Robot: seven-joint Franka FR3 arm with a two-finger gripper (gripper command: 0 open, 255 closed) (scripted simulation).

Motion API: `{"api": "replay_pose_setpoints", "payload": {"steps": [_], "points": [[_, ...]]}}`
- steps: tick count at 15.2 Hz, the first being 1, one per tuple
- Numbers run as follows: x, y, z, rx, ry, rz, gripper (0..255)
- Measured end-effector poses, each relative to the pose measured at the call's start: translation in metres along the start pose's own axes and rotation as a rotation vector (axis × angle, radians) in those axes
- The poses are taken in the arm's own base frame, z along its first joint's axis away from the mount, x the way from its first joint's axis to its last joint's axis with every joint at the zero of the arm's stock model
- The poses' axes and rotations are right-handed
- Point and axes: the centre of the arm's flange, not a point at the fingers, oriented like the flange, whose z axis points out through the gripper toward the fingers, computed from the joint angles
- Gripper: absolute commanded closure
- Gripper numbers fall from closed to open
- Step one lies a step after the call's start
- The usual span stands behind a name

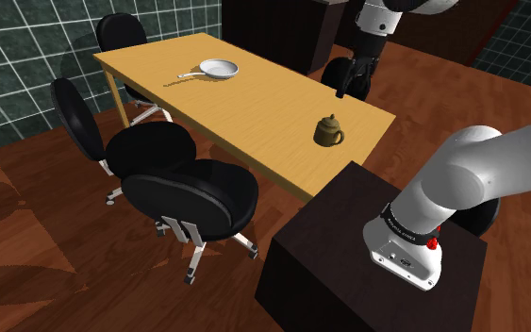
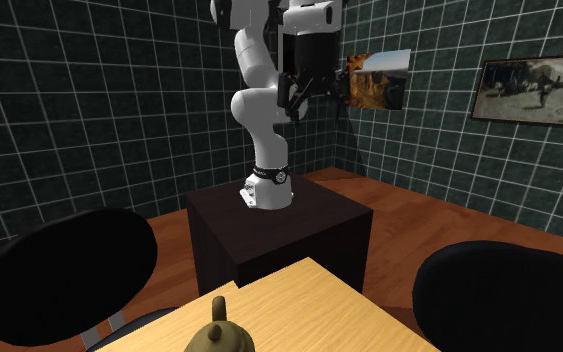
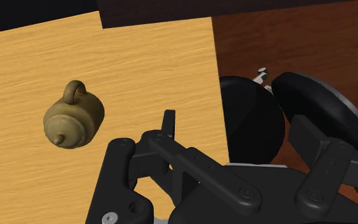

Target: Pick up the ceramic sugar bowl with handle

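Black pincer (image 1: 351,91) hangs clear of the olive sugar bowl (image 1: 328,131), opening impossible to tell.

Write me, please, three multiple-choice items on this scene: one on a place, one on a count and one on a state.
1. Where does the sugar bowl stand? A. at the wooden table's end nearest the stand; B. on the stand; C. at the table's farthest end.
2. How many things rest on the table? A. one; B. two; C. four.
3. The sugar bowl is: A. tipped over; B. hanging in the gripper; C. upright on the table.
Answers: 1 A, in the shoulder view it sits just before the stand. 2 B, the sugar bowl and a frying pan. 3 C, its knob points up and the gripper hangs apart from it.
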Motion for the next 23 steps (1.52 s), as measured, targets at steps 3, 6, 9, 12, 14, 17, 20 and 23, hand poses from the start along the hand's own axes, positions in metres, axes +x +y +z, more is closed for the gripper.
{"api": "replay_pose_setpoints", "payload": {"steps": [3,6,9,12,14,17,20,23], "points": [[0.015,0.027,0.031,-0.012,-0.002,0.005,0],[0.022,0.052,0.057,-0.024,-0.003,0.011,0],[0.036,0.079,0.082,-0.036,-0.004,0.016,0],[0.047,0.104,0.110,-0.047,-0.005,0.021,0],[0.053,0.120,0.128,-0.054,-0.007,0.025,0],[0.065,0.146,0.153,-0.067,-0.007,0.030,0],[0.075,0.173,0.178,-0.078,-0.009,0.036,0],[0.083,0.201,0.204,-0.091,-0.010,0.042,0]]}}
